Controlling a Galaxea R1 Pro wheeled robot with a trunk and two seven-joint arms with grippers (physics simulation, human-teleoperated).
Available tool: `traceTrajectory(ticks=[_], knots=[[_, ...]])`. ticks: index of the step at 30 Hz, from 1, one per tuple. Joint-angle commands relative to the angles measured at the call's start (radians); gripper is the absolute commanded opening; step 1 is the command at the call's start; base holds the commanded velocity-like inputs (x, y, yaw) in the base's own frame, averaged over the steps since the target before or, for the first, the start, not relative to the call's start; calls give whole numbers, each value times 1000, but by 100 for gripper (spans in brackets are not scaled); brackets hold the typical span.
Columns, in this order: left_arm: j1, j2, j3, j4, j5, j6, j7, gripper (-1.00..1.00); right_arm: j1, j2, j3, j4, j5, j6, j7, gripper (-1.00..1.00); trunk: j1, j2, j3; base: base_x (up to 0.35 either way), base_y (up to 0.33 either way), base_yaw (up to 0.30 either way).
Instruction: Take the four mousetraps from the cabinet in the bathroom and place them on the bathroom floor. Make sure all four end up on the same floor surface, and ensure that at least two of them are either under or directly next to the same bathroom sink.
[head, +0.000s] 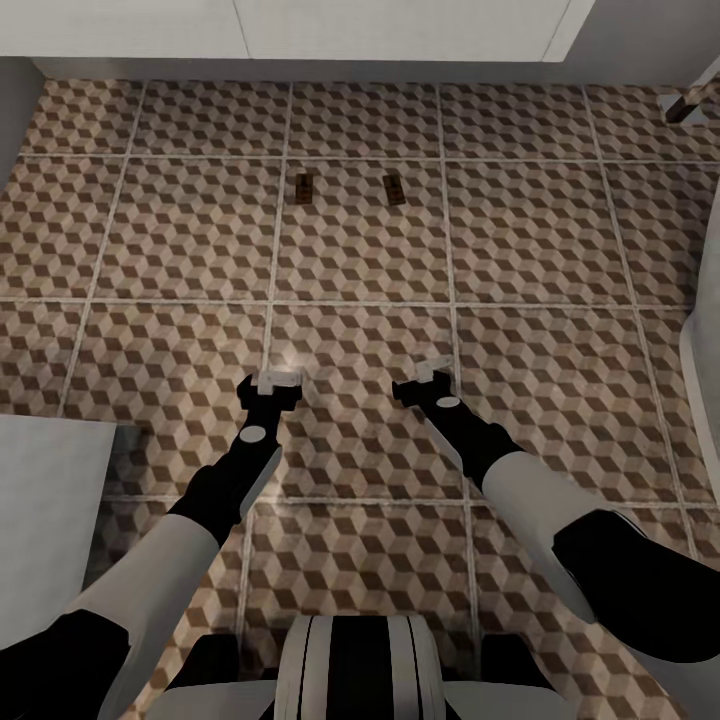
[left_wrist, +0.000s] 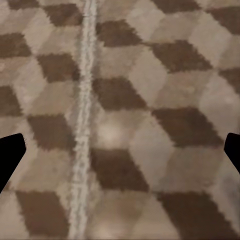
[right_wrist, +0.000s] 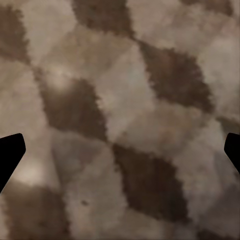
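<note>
Two mousetraps lie flat on the cube-patterned bathroom floor (head: 540, 230), side by side: the left mousetrap (head: 305, 187) and the right mousetrap (head: 393, 189). Both are small brown boards, a short way in front of a white unit (head: 400, 25) along the far edge. I cannot tell whether that unit is the sink's vanity. My left gripper (head: 278, 380) (left_wrist: 120, 150) and right gripper (head: 432, 372) (right_wrist: 120, 150) hang low over the tiles, well short of the traps. Both are open with only floor between their fingers. The cabinet is in view.
A white flat surface (head: 50, 500) sits close at my left. A curved white object (head: 703, 380) borders the right edge. A small brown and grey thing (head: 690, 100) lies at the far right; what it is I cannot tell.
</note>
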Motion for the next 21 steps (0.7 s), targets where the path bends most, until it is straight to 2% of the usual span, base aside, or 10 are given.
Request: traceTrajectory(ticks=[1,10,21], knots=[[0,1,-5,-2,10,4,9,100,-1,-1,9,-1,-9,4,-8,100,0,0,0,-4,0,0],[3,1,-4,-3,10,3,14,100,-1,-3,9,2,-10,1,-6,100,0,0,0,-1,0,0],[3,1,-5,-1,10,3,15,100,1,-5,9,5,-11,-24,-5,100,-5,2,42,0,0,0]])
